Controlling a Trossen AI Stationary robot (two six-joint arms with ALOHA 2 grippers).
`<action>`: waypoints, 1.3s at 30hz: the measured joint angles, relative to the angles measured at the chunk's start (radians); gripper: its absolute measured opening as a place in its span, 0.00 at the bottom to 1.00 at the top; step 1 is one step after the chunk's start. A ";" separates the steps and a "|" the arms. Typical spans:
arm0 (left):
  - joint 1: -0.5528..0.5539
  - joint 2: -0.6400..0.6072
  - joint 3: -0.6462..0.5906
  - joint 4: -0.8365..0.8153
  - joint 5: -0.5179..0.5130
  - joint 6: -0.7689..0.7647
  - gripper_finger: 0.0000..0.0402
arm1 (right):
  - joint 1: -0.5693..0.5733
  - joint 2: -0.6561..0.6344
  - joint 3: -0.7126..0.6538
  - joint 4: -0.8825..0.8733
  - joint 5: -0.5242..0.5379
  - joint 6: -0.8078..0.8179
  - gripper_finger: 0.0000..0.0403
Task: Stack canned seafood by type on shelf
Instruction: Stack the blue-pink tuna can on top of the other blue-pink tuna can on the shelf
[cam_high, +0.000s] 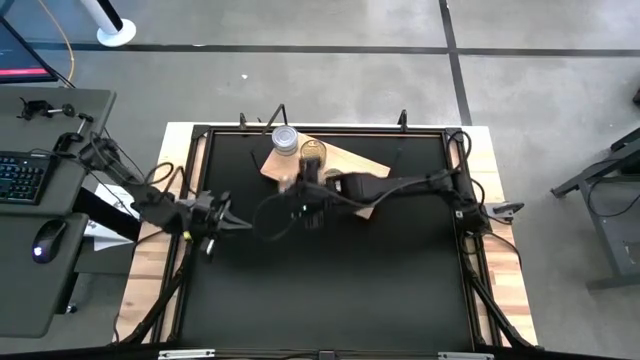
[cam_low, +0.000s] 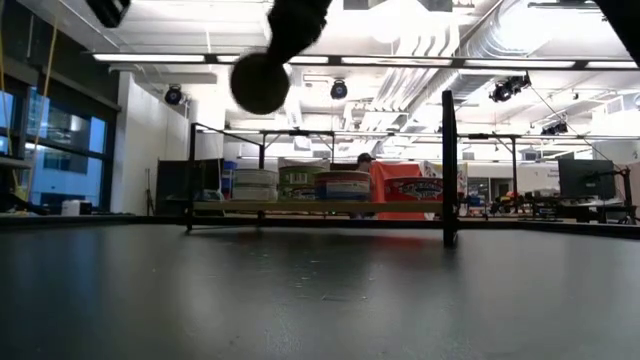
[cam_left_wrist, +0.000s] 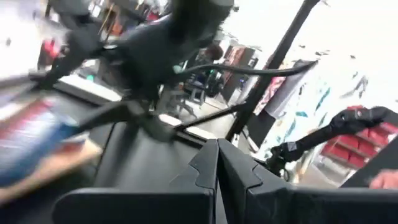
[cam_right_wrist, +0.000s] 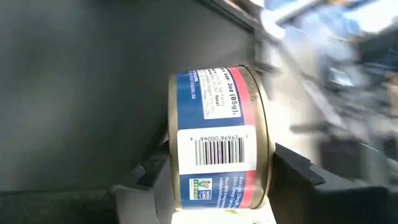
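Left claw (cam_high: 222, 224): fingers together, empty, idle over the left part of the black desk (cam_high: 330, 290).

Wooden shelf (cam_high: 365, 160): lies at the far edge of the desk; silver-topped tin (cam_high: 285, 138) and gold-topped tin (cam_high: 313, 152) stand on its left end; the low view shows four tin stacks in a row.

Right claw (cam_right_wrist: 217, 180): clamped on a blue-and-red labelled seafood tin (cam_right_wrist: 217, 143), held above the desk just near the shelf.

Handling advice: carry the tin level over the matching stack, centre it, lower squarely, release only once seated.
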 joint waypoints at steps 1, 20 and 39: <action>0.024 -0.011 0.000 0.004 0.030 0.037 0.00 | -0.014 -0.003 0.000 0.002 0.054 -0.020 0.42; 0.362 0.135 -0.006 -0.057 0.705 -0.008 0.00 | -0.202 0.039 -0.003 -0.097 0.409 0.004 0.42; 0.404 0.134 -0.006 -0.090 0.667 0.011 0.00 | -0.060 0.008 -0.002 -0.437 0.258 0.399 0.42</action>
